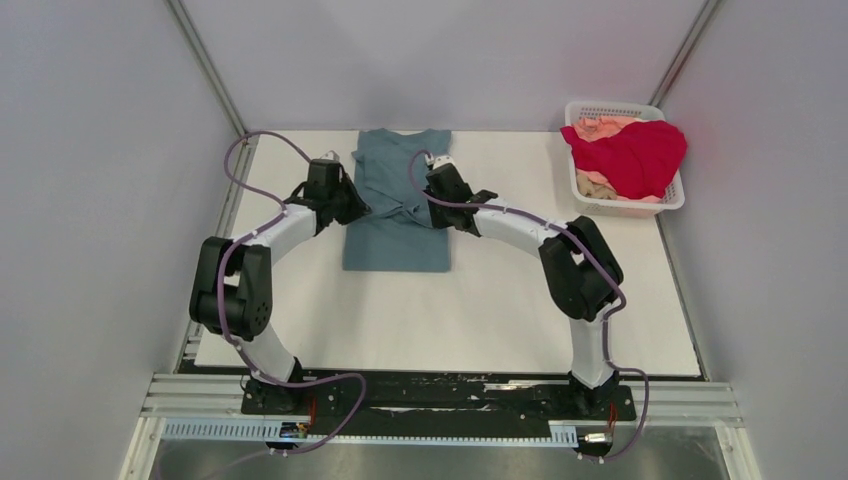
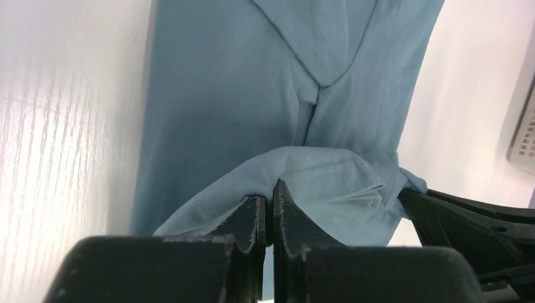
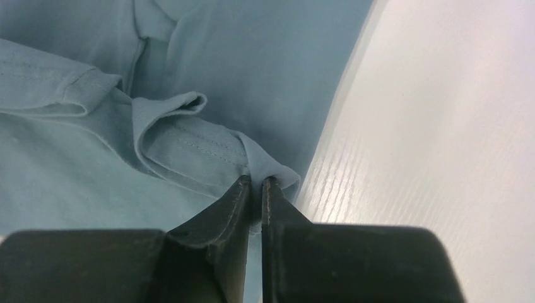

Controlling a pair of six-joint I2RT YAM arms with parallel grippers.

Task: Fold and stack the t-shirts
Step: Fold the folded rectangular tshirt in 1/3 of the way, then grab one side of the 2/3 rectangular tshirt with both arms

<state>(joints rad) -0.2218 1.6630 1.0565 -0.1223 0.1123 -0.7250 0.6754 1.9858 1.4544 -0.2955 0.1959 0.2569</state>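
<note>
Both arms are out over the teal shirt [image 1: 395,215]. My left pincer [image 2: 271,189] is clamped tight on a bunched fold at its left edge, jaws all but touching with the cloth caught between them. My right pincer [image 3: 255,184] pinches a stitched hem on the shirt's right edge, just a sliver of gap between the jaws, fabric held at the very tips. The teal shirt lies on the white desk [image 1: 500,300], toward the far middle, collar away from me, a broad rectangle somewhat longer than wide, with creases running across it between my two pincers about halfway down. In the far right corner, the white basket [image 1: 672,200] holds the red shirt [image 1: 635,155], heaped over what looks like the peach shirt [image 1: 598,127], though little of that one shows.
</note>
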